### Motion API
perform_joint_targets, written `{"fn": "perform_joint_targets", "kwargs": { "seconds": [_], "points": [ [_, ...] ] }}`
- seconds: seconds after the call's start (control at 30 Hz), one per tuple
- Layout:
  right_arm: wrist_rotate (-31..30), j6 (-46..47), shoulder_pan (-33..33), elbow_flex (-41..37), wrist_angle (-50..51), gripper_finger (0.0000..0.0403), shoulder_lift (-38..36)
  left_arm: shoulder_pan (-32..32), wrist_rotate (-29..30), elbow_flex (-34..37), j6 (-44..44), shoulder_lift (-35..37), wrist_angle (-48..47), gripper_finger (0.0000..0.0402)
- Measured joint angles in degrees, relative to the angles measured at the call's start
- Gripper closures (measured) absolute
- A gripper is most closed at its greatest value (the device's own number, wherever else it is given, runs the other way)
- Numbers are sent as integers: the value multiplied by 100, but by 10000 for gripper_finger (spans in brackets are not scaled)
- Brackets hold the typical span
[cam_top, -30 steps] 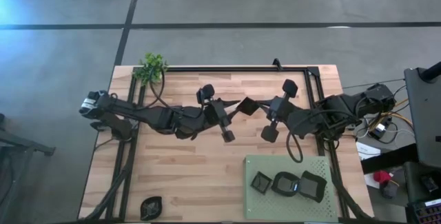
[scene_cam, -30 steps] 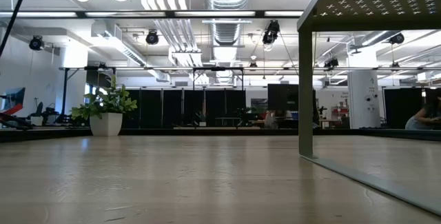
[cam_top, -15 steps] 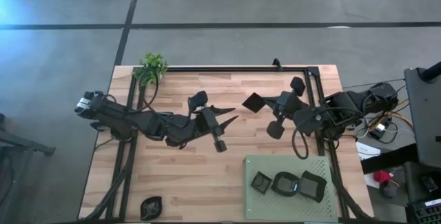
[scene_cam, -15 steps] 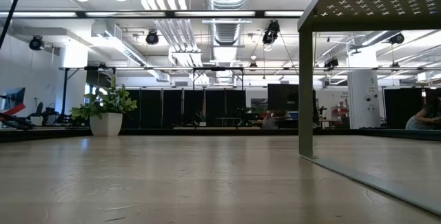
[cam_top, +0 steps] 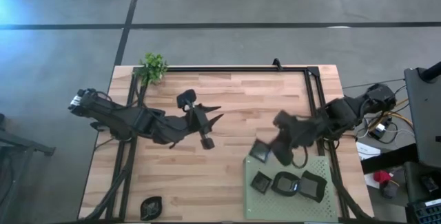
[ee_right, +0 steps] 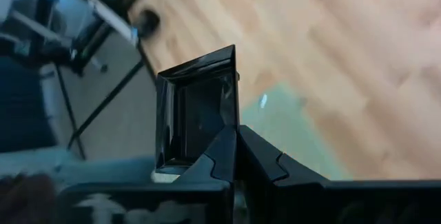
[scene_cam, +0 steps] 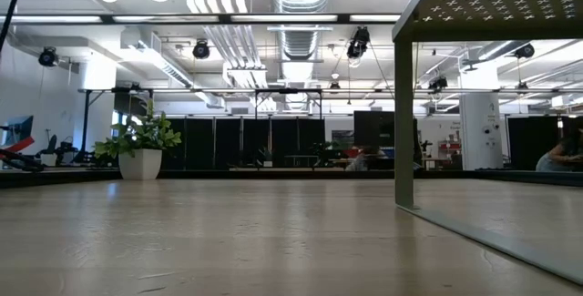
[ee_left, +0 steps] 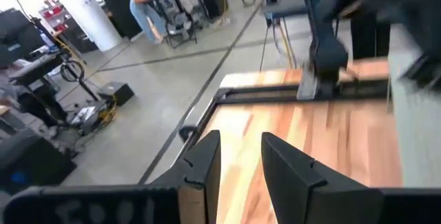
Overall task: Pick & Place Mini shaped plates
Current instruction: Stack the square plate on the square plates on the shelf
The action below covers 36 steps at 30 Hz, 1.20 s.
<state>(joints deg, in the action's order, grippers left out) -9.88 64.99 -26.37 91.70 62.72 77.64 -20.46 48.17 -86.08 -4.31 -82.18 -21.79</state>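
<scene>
Your left gripper (cam_top: 209, 125) hovers mid-bench, fingers slightly parted, holding nothing. Your right gripper (cam_top: 267, 151) pinches a square mini plate (cam_top: 259, 151) by its rim above the green stand's (cam_top: 325, 171) left edge, where three plates (cam_top: 284, 184) rest.

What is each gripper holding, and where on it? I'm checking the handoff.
The right gripper pinches a square mini plate by one edge of its rim, above the green stand. The left gripper holds nothing, fingers apart.
</scene>
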Motion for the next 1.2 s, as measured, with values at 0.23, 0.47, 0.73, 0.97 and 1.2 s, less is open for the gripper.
{"fn": "perform_joint_targets", "kwargs": {
  "seconds": [0.23, 0.47, 0.73, 0.97, 1.2],
  "points": [
    [285, 1101, -471, -7, 64, 394, 449, 4, -6, 7, 395, 77, -995, 300],
    [373, 1819, -803, -13, 47, 394, 934, 6, -5, 7, 622, 185, -1125, 300],
    [392, 2317, -1017, -13, 9, 394, 988, 10, -7, 2, 631, 323, -1127, 300],
    [220, 2156, -1016, -13, -51, 394, 1159, 10, -7, -5, 629, 345, -1127, 300],
    [86, 2158, -1016, -18, -100, 394, 1211, 12, -376, -4, 437, 354, -1127, 300]
  ]
}}
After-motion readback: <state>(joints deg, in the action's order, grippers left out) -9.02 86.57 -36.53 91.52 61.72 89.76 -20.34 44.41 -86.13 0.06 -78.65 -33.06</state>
